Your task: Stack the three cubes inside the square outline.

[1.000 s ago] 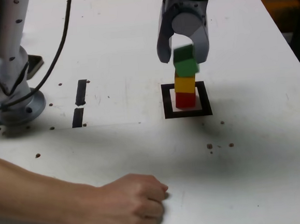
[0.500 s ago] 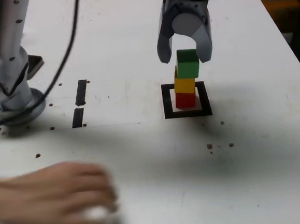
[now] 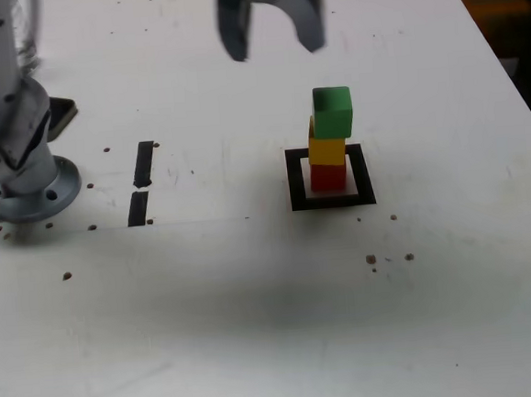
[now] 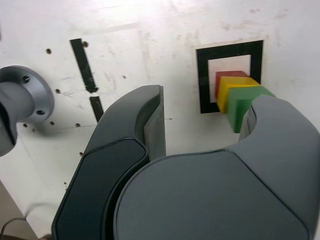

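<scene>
In the exterior view, your gripper (image 3: 272, 42) has let go and lifted clear of the green cube (image 3: 332, 111), jaws apart and empty; green tops yellow (image 3: 327, 149) and red (image 3: 328, 176) inside the square outline (image 3: 332, 200). The wrist view confirms the stack looks complete.

matt cubes (image 3: 332, 138), smooth grey plastic hand (image 3: 273, 43), speckled table (image 3: 254, 291)

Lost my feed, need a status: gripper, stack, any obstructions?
Gripper open, empty, clear above stack. Green cube on yellow cube on red cube, inside square outline. Nothing in the way.
</scene>
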